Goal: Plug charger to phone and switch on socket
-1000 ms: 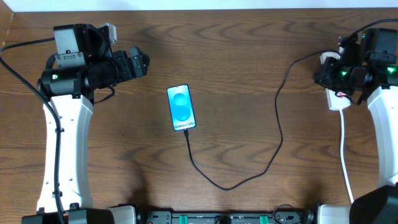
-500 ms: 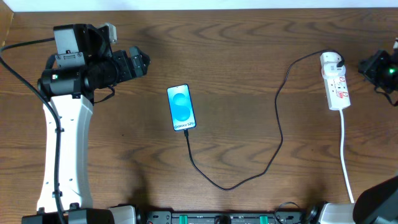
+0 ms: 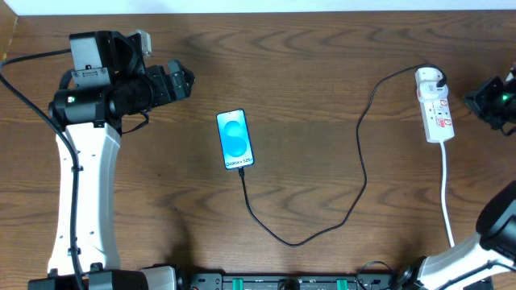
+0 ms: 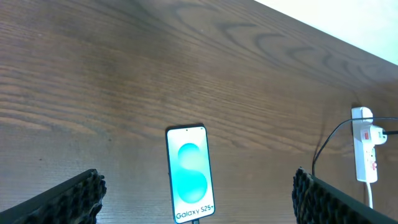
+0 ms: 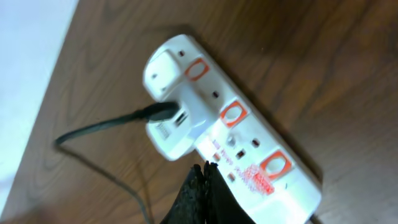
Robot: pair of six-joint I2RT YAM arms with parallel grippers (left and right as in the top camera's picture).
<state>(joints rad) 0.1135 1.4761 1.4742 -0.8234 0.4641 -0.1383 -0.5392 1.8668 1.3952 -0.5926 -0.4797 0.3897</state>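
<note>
socket (image 3: 435,109), a narrow white power strip, lies far right, thin black charger (image 3: 363,161) cable joining it to the slim blue-screened phone (image 3: 235,140). right gripper (image 5: 205,171), closed and empty, should press squarely the red switch (image 5: 233,114) seemingly beside the plug; left gripper (image 3: 184,80) gapes empty.

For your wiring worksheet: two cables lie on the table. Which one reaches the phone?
The thin black cable, looping from the power strip to the phone. The white cord leaves the power strip toward the table's front edge instead.
</note>
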